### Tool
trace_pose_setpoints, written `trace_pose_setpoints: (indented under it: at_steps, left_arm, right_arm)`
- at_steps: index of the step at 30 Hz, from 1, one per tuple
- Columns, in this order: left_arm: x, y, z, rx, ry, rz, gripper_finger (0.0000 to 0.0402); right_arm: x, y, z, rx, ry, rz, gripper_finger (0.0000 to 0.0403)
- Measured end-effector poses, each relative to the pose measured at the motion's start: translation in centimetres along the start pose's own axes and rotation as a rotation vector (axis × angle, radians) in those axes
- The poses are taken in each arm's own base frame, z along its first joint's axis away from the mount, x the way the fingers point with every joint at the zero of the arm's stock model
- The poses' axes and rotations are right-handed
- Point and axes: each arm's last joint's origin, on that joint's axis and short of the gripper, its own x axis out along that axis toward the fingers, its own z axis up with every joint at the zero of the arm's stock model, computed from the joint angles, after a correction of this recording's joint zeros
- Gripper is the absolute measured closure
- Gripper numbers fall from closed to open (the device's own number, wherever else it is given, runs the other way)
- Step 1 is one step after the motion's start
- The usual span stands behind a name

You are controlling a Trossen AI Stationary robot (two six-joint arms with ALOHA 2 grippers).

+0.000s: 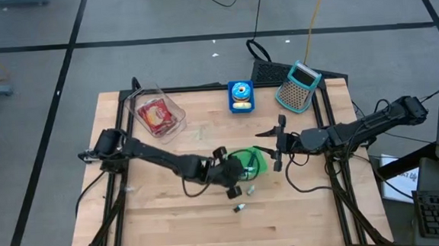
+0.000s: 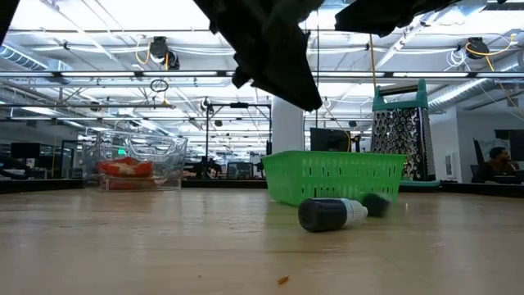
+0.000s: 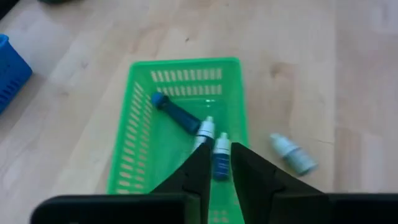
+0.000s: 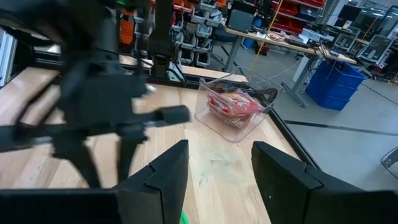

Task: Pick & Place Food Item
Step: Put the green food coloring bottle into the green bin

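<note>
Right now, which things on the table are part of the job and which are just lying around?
In the job: green basket, bottles inside, loose bottles beside it, left gripper overhead.
Lying about: clear tub, blue box, grater; right gripper waits aside.

Left claw (image 3: 217,168) angled downward, fingers nearly together, right claw (image 4: 217,171) level, fingers apart
</note>
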Motion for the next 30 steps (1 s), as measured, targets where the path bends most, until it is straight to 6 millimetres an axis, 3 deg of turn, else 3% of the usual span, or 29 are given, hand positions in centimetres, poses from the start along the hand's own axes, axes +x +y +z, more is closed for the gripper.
trace_pose_setpoints:
  at_steps: [5, 13, 17, 23, 30]
  left_arm:
    - [0.8, 1.9, 0.6, -0.033, 0.029, -0.036, 0.0363]
    - [1.1, 2.5, 0.6, 0.017, 0.061, -0.094, 0.0391]
    - [1.1, 2.5, 0.6, 0.034, 0.060, -0.094, 0.0399]
    - [1.1, 2.5, 0.7, 0.027, 0.057, -0.095, 0.0377]
    - [1.1, 2.4, 0.9, -0.014, 0.033, -0.101, 0.0365]
  right_arm:
    - [0.0, 0.1, -0.4, 0.037, 0.038, 0.041, 0.0238]
    - [-1.1, 2.6, -2.0, 0.123, 0.218, 0.589, 0.0238]
    - [-2.5, 5.1, -3.2, 0.041, 0.338, 0.747, 0.0238]
    - [-2.8, 9.8, -8.0, -0.143, 0.462, 0.773, 0.0233]
    - [-1.7, 12.1, -12.1, -0.325, 0.593, 0.725, 0.0202]
